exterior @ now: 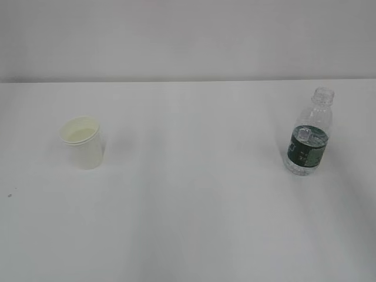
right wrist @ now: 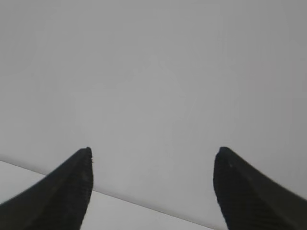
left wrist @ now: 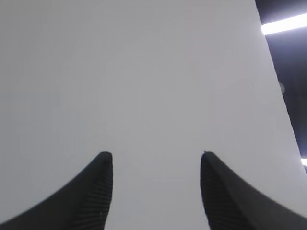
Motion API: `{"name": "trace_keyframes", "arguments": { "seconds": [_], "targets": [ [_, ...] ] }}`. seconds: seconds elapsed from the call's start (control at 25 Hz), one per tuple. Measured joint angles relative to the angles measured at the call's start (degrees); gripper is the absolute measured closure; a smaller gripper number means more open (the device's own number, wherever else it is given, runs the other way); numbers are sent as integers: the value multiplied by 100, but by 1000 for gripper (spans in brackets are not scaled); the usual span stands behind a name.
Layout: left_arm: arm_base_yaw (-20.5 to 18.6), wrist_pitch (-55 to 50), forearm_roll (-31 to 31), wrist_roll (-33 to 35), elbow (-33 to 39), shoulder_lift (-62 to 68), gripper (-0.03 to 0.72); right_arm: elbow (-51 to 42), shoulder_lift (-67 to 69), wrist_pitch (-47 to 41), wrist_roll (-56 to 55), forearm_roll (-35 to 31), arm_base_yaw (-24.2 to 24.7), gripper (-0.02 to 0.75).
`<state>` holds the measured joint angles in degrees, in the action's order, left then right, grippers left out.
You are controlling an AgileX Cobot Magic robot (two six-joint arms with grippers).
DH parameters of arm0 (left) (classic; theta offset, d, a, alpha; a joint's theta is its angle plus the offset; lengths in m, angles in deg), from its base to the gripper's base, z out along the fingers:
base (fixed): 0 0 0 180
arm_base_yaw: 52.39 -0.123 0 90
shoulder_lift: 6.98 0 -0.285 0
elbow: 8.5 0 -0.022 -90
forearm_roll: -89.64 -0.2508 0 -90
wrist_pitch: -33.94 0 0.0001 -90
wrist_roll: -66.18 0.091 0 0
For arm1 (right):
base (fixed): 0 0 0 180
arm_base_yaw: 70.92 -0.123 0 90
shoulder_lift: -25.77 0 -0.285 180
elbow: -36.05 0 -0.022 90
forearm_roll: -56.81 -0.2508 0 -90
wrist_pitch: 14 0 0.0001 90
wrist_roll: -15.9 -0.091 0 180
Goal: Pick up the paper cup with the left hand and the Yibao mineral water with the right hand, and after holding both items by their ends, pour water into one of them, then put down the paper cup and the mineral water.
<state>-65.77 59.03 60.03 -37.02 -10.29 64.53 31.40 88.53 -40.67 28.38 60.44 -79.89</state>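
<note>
The white paper cup [exterior: 84, 143] stands upright on the left of the white table. The Yibao mineral water bottle [exterior: 309, 134], clear with a dark green label and no cap, stands upright on the right. Neither arm shows in the exterior view. In the left wrist view my left gripper [left wrist: 157, 154] is open and empty, its two black fingers wide apart in front of a plain white surface. In the right wrist view my right gripper [right wrist: 153, 150] is open and empty, facing a white wall above the table edge. Neither wrist view shows the cup or the bottle.
The white table [exterior: 194, 205] runs back to a white wall [exterior: 188, 35]. A small dark speck [exterior: 9, 195] lies near the left edge. A dark strip with a bright ceiling light [left wrist: 284, 24] shows at the right of the left wrist view.
</note>
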Motion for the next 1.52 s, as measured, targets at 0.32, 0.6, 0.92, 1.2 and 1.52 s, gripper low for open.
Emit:
{"name": "trace_keyframes", "arguments": {
  "seconds": [0.32,0.6,0.92,1.2,1.52],
  "targets": [
    [-64,-593,-1,-40,-21,-532,279,710,-9,-496,-353,505,0,147],
    [-64,-929,-1,-570,-21,-795,286,909,-36,-709,-494,542,0,147],
    [-64,-1163,-1,-942,-21,-1100,296,1160,-146,-1040,-780,862,0,147],
    [-64,-1493,-282,-955,-21,-1467,304,1630,-171,-1329,-1116,1103,0,147],
    [-64,-2032,-672,-957,-34,-1699,323,1839,-171,-1785,-1165,1198,0,147]
  ]
}}
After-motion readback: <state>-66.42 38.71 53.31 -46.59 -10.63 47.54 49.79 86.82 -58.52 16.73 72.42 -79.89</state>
